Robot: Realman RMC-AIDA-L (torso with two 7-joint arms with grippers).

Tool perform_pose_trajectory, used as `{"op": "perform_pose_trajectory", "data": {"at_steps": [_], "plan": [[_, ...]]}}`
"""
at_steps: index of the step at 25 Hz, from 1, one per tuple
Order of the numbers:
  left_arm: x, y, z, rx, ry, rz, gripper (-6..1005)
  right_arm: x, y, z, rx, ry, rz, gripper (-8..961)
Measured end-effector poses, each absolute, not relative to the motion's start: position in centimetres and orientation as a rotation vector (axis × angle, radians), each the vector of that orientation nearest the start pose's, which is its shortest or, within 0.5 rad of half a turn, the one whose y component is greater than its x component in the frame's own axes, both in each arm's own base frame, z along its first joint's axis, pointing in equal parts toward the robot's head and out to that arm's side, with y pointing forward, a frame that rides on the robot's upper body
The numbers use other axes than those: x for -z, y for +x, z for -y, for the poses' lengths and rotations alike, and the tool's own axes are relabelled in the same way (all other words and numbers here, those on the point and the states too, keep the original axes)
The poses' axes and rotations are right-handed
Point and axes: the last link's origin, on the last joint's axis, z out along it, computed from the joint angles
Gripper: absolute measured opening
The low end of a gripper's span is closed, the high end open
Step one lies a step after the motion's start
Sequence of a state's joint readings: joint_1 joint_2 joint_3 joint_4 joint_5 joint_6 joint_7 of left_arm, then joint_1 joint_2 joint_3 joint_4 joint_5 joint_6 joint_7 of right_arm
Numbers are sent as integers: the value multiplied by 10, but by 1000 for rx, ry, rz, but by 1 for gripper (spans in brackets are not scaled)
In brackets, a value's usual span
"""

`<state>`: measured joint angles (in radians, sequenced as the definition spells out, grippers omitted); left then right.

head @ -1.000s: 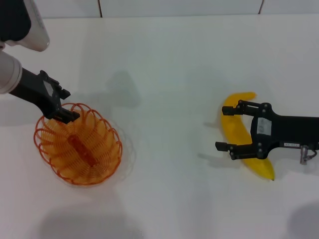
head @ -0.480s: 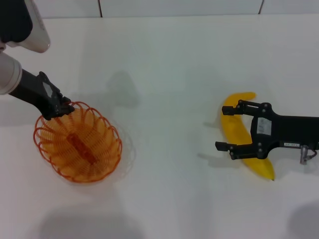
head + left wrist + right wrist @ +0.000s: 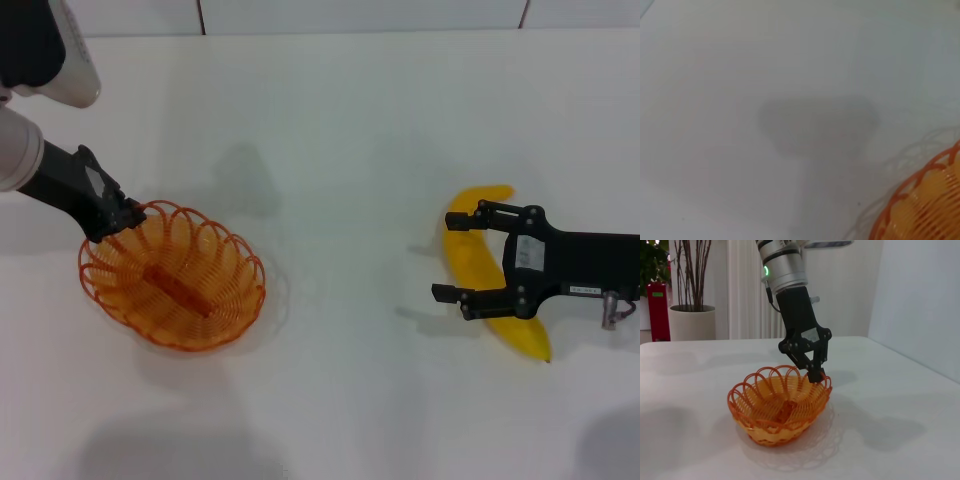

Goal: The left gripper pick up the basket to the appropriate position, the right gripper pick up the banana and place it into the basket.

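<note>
The orange wire basket (image 3: 172,277) is at the left of the white table. My left gripper (image 3: 125,215) is shut on its far-left rim and holds it slightly tilted. The right wrist view shows the basket (image 3: 780,407) and the left gripper (image 3: 815,372) pinching the rim. A piece of the rim (image 3: 920,210) shows in the left wrist view. The yellow banana (image 3: 468,262) lies on the table at the right. My right gripper (image 3: 445,256) is open above the banana. The basket holds no banana.
The white table (image 3: 330,150) is bare between the basket and the banana. A tiled wall runs along its far edge. Beyond the table, the right wrist view shows a potted plant (image 3: 692,322) and a red object (image 3: 659,310).
My left gripper has closed on the basket's rim, and the basket has shifted a little to the right and turned. The right gripper and the banana have not moved.
</note>
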<state>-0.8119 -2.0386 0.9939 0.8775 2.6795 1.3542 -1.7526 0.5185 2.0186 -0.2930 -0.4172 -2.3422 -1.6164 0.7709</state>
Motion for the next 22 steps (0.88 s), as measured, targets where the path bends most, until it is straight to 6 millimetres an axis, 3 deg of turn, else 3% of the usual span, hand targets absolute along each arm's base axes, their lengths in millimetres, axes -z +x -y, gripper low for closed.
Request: {"op": "perform_pose_trajectory", "data": {"at_steps": [9,22], "plan": [[-16,-223,-408,-504,-2795,317,59,2,318,-289,-578,-2720,-196,874],[-43,-215,-393,-188,-2831,571,39,0,321,-288,-580,-2710,-208,872]]}}
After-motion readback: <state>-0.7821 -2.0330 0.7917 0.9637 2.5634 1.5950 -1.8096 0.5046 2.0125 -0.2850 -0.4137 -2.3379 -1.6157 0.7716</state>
